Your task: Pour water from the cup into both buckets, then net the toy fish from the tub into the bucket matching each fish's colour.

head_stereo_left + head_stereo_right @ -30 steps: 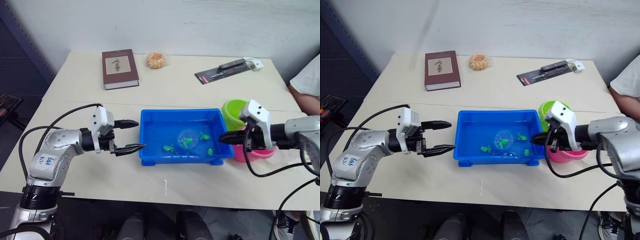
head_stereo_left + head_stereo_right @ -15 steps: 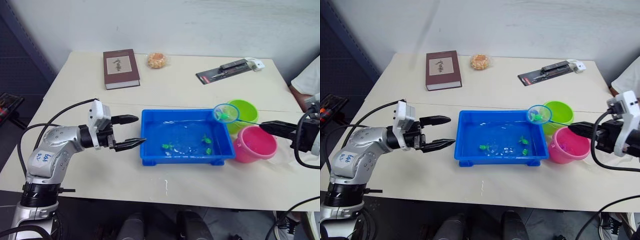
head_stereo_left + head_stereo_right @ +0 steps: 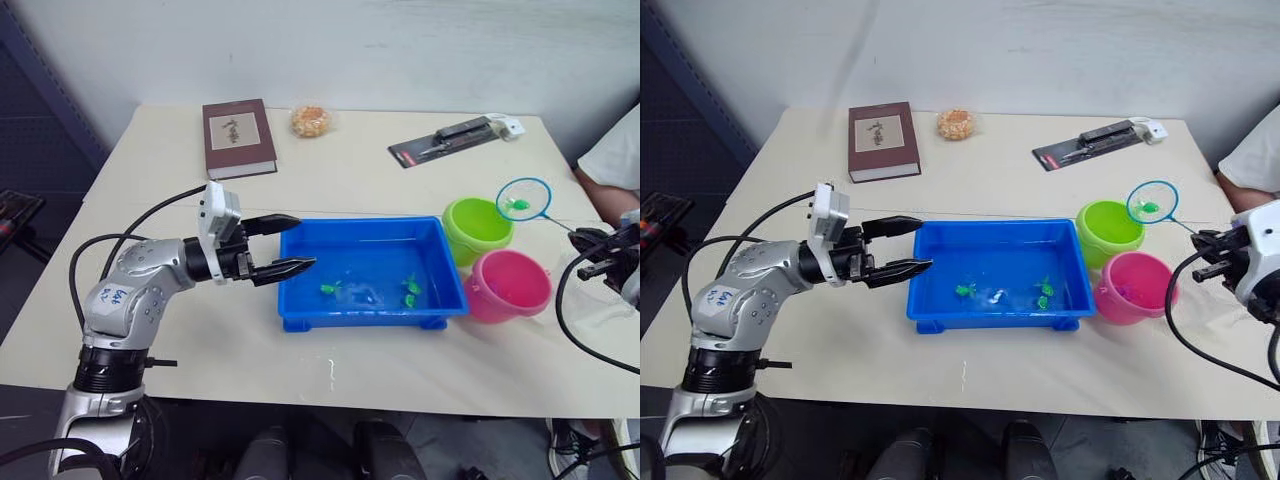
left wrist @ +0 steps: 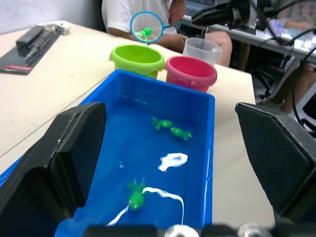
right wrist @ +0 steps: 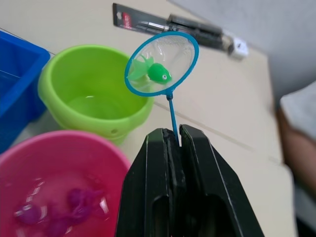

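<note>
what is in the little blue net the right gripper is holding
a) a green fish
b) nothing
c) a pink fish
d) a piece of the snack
a: a green fish sits in the round blue net, whose thin handle is pinched in the shut right gripper, raised near the green bucket.

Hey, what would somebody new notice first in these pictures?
Probably the bright blue tub mid-table, three green fish in its water. Next, the small blue net carrying a green fish, gripped by the right gripper beside the green bucket and pink bucket.
</note>
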Robot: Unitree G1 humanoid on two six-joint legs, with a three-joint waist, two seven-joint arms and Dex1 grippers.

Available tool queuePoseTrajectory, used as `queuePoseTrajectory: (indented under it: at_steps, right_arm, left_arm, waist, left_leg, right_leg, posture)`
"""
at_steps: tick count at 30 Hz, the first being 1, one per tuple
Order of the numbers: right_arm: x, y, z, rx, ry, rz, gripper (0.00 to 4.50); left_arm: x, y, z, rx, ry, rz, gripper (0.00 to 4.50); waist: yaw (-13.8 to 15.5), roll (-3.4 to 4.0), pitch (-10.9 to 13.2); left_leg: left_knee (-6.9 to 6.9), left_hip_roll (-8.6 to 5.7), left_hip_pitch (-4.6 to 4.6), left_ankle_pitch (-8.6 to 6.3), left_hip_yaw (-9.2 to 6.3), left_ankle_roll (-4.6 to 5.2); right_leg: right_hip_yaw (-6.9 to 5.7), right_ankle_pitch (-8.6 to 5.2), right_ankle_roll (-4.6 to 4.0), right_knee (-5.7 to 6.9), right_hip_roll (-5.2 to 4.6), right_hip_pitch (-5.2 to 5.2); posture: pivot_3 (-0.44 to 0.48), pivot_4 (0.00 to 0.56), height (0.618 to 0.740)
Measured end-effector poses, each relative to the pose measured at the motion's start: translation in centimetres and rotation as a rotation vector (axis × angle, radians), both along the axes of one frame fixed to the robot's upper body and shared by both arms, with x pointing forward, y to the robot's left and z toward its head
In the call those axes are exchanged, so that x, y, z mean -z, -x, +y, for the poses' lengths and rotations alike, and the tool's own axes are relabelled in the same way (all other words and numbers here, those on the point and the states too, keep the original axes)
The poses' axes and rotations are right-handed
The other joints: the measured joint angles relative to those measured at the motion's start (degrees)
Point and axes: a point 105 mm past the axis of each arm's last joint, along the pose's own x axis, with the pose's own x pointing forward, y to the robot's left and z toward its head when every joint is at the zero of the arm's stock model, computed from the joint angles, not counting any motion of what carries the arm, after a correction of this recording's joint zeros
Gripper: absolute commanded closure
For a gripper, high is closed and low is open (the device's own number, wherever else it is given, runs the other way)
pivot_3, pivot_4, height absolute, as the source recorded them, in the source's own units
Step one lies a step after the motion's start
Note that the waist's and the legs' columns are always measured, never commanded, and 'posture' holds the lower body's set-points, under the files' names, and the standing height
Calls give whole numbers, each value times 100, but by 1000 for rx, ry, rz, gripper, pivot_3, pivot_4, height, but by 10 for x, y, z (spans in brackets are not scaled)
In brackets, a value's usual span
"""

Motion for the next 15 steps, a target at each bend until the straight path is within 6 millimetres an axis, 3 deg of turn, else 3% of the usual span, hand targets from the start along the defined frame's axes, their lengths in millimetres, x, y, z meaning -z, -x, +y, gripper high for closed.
queuePoseTrajectory:
  at_steps: [5, 12, 15]
  right_arm:
    - [0, -7, 6, -23, 267, -83, 4500]
    - [8, -2, 13, -167, 936, -118, 4500]
    - [9, -3, 10, -167, 1059, -169, 4500]
  left_arm:
    - [2, -1, -6, 4, -6, -4, 11]
    - [3, -2, -4, -4, -24, -27, 11]
    - [3, -2, -4, -7, -25, -30, 11]
  waist:
    - [1, 0, 0]
    - [2, 3, 0]
    - [-2, 3, 0]
  left_leg:
    - [0, -2, 0, 1, 0, 1]
    - [1, -5, 2, 2, 4, 4]
    - [2, -5, 3, 3, 6, 3]
  right_leg:
    - [-3, 1, 1, -1, 2, 0]
    - [-2, 0, 2, -10, 3, 1]
    - [-2, 0, 2, -13, 2, 0]
  posture:
    - [0, 150, 738]
    - [0, 150, 738]
    - [0, 150, 738]
